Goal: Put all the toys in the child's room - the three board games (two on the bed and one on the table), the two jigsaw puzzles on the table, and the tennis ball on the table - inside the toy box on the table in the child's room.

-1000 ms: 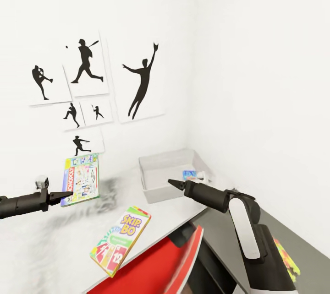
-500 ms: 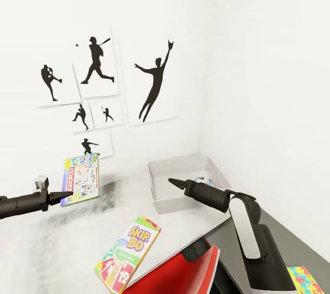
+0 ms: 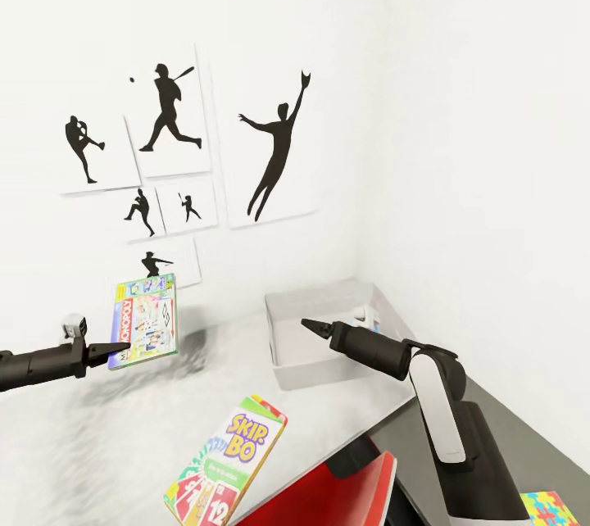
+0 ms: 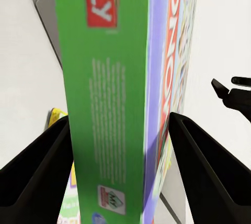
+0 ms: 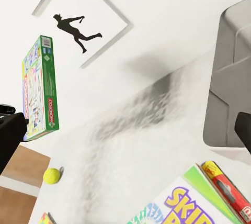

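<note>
My left gripper point(image 3: 117, 348) is shut on the lower corner of the white-blue board game with the green edge point(image 3: 146, 321), holding it upright above the table point(image 3: 98, 436). Both fingers point(image 4: 36, 174) clamp that game point(image 4: 110, 103) in the left wrist view. The Skip-Bo game point(image 3: 228, 460) lies flat near the table's front edge. My right gripper point(image 3: 311, 326) hovers open and holding nothing in front of the toy box point(image 3: 305, 373), where a small blue game point(image 3: 365, 318) rests inside. The tennis ball point(image 5: 51, 175) lies on the table. One jigsaw puzzle point(image 3: 551, 507) sits on the dark lower top.
The toy box stands in the corner against two white walls. Baseball silhouette pictures point(image 3: 274, 149) hang on the left wall. A red object point(image 3: 328, 493) stands below the table's front edge. The dark grey lower top point(image 3: 524, 436) runs along the right wall.
The whole view has swung to the left, so the box and pictures sit further right. Both arms keep their pose, the left still holding the game.
</note>
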